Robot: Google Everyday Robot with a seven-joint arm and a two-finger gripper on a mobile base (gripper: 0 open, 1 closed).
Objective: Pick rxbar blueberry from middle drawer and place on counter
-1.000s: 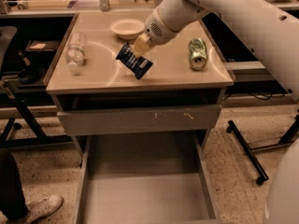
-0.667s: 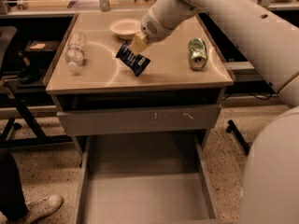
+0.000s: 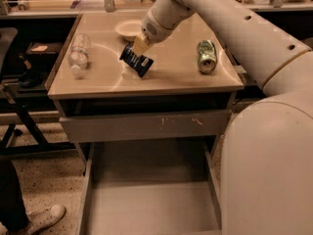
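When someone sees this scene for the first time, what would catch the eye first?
First, the big white arm reaching in from the right of the view, its gripper holding a dark blue snack bar tilted over the beige glossy counter. Below, the wide grey middle drawer stands open.

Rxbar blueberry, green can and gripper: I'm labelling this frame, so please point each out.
rxbar blueberry (image 3: pixel 137 62), camera view, middle of its dark wrapper.
green can (image 3: pixel 206 56), camera view, middle of its side.
gripper (image 3: pixel 138 48), camera view, between its fingertips at the bar's upper end, above the counter (image 3: pixel 171 80).
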